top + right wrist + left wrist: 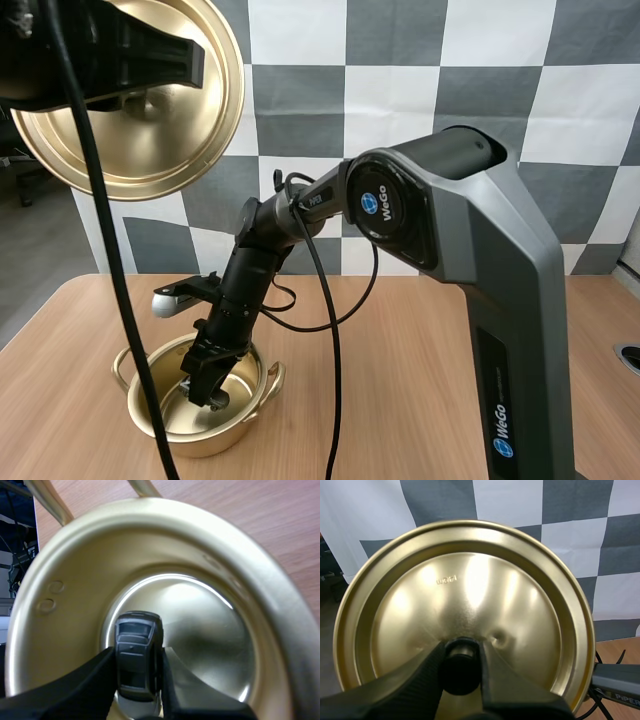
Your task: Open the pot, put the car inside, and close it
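A gold pot (215, 440) stands open near the table's front left. My right gripper (205, 385) reaches down into it, shut on a small dark toy car (137, 655). In the right wrist view the gripper (139, 655) pinches the car's sides just above the pot's shiny floor, ringed by the pot wall (75, 580). I cannot tell whether the car touches the bottom. The gold lid (190, 130) hangs high above the table's left side, its top side facing the camera. My left gripper (461, 655) is shut on the lid's black knob (461, 672).
The wooden table (410, 380) is bare to the right of the pot. My right arm's grey base column (520, 330) rises at the front right. The pot's two loop handles (275, 375) stick out at its sides.
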Tool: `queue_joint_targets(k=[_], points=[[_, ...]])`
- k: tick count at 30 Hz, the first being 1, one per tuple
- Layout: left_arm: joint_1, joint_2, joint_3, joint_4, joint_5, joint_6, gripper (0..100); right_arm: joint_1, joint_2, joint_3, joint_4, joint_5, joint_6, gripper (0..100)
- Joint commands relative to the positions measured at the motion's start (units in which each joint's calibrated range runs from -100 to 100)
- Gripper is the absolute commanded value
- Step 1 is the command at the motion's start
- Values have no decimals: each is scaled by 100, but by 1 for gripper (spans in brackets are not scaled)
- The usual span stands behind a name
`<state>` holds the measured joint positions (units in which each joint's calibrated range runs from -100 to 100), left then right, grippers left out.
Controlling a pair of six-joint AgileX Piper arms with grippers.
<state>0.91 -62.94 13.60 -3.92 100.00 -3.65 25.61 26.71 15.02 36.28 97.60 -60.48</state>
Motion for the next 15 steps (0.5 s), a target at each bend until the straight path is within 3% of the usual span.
queue_joint_targets(k=[1,5,7,15], points=[[1,-1,-5,1,0,3,0,2,6,-4,-1,37,2,29],[1,-1,-5,1,0,3,0,2,6,-4,-1,57,2,65],[1,-1,-5,1,0,3,0,2,6,-4,-1,57,2,75],[1,-1,-5,1,0,3,0,2,6,-4,-1,57,2,79]])
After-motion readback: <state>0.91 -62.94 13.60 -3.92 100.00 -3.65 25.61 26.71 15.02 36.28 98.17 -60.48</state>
